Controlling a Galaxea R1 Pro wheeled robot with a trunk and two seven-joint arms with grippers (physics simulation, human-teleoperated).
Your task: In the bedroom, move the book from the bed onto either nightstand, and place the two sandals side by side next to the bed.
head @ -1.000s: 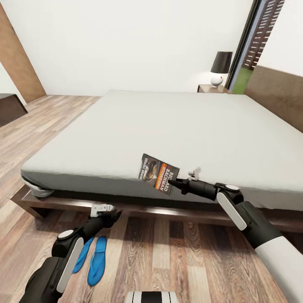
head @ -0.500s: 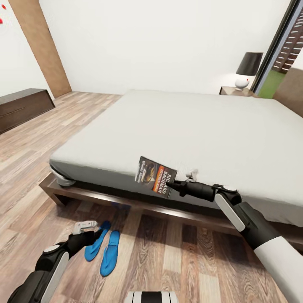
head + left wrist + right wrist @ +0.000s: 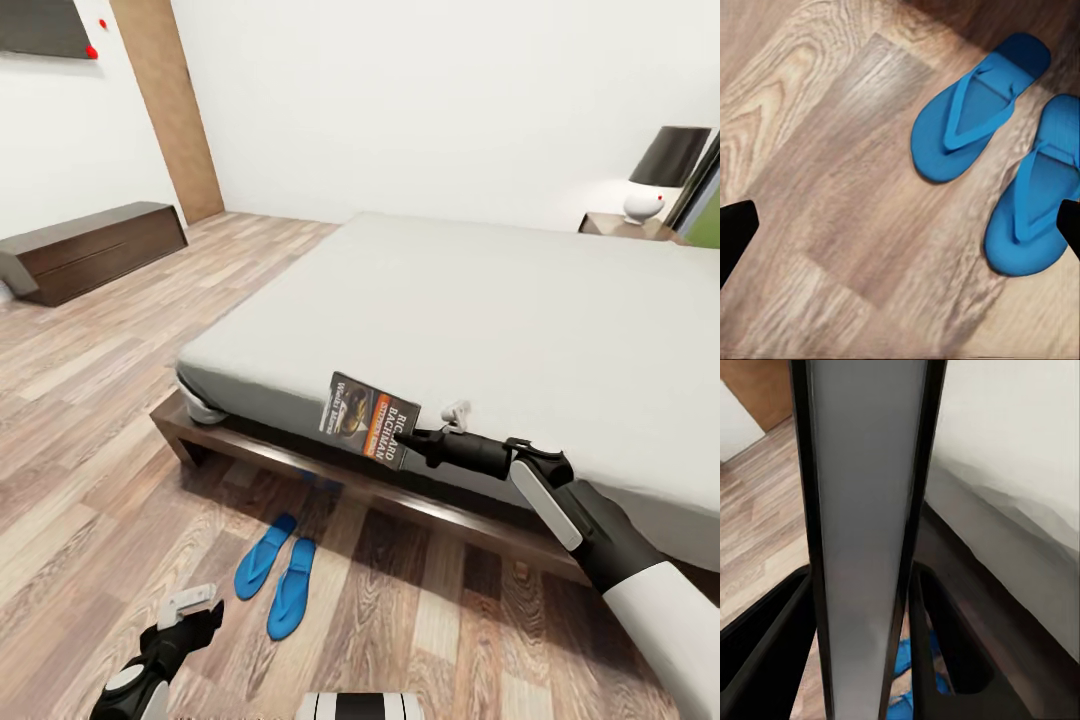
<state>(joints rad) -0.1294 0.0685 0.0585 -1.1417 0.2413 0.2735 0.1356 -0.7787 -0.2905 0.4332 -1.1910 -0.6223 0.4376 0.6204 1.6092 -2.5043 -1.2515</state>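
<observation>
The book [image 3: 368, 421], grey-dark with an orange band, hangs in the air in front of the bed [image 3: 470, 310], just beyond the mattress edge, with my right gripper [image 3: 415, 436] shut on it. The right wrist view has the book [image 3: 866, 510] edge-on between the dark fingers [image 3: 945, 645]. Two blue sandals [image 3: 262, 555] [image 3: 292, 588] lie side by side on the wood floor close to the bed frame. My left gripper [image 3: 187, 611] hovers low, short of them and open; its wrist view looks down on both sandals [image 3: 971, 120] [image 3: 1039, 195]. A nightstand [image 3: 625, 227] stands at the bed's far right corner.
A lamp [image 3: 660, 170] with a black shade sits on the nightstand. A long dark brown bench [image 3: 95, 250] stands by the left wall, with a brown door panel [image 3: 170, 110] behind it. Bare plank floor [image 3: 90, 420] stretches left of the bed.
The whole head picture has shifted right as the camera turned left. My left arm has drawn back from the sandals. The right gripper still holds the book in the same spot.
</observation>
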